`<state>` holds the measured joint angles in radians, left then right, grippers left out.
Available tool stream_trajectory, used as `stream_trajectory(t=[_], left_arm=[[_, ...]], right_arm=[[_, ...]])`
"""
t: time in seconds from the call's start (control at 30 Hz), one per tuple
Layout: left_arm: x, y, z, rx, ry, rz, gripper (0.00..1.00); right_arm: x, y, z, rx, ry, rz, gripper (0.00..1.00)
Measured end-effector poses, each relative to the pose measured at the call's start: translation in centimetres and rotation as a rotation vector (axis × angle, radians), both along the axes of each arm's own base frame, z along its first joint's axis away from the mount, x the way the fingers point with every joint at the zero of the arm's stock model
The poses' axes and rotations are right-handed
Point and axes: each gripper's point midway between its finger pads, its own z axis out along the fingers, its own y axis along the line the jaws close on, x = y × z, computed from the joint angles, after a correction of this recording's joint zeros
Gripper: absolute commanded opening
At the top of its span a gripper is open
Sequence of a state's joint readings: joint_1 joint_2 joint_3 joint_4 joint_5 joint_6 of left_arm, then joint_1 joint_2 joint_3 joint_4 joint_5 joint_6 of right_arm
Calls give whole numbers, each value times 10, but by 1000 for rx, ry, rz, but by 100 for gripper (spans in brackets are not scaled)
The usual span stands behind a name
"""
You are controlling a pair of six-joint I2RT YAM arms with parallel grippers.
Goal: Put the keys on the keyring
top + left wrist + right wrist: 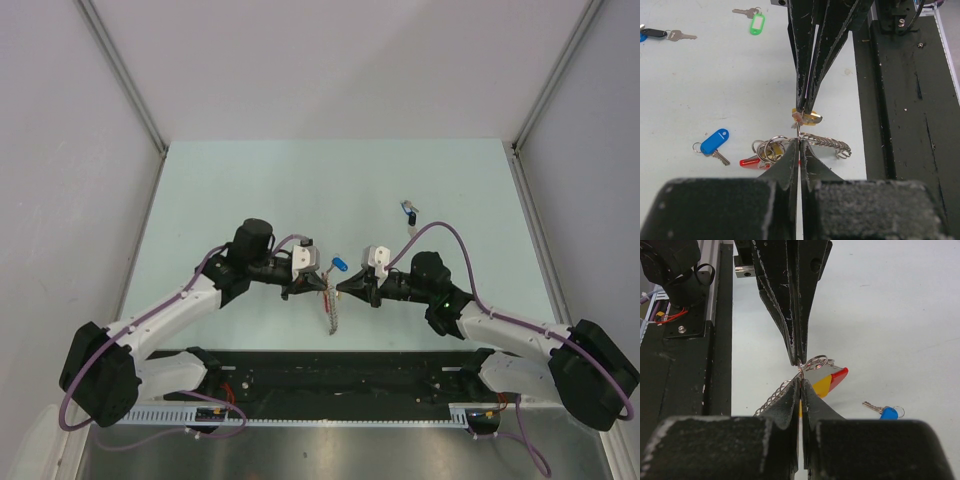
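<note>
The keyring (333, 318), a silver chain strand, hangs between my two grippers just above the table; it shows in the left wrist view (830, 143) and the right wrist view (771, 399). My left gripper (318, 290) (800, 143) is shut on a thin wire ring of the keyring. My right gripper (343, 288) (800, 380) faces it tip to tip, shut on a yellow-headed key (824, 385) (811, 118). A red-headed key (840, 374) (747, 161) hangs in the cluster of rings. A blue key (338, 265) (715, 141) (887, 412) lies loose on the table.
A green key (756, 22) and a black key (655, 33) lie farther back, seen together in the left wrist view. The black base rail (330, 380) runs along the near edge, nearer than both grippers. Grey walls enclose the pale green table (250, 190).
</note>
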<state>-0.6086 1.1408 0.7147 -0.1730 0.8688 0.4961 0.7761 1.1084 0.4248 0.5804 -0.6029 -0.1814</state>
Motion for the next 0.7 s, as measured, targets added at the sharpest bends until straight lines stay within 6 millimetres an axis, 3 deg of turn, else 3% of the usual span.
stream_trajectory(t=[0.7], left_arm=[[0,-1,-8,14,28,-7,0]], right_arm=[[2,0,-4,-12,-5,-3,0]])
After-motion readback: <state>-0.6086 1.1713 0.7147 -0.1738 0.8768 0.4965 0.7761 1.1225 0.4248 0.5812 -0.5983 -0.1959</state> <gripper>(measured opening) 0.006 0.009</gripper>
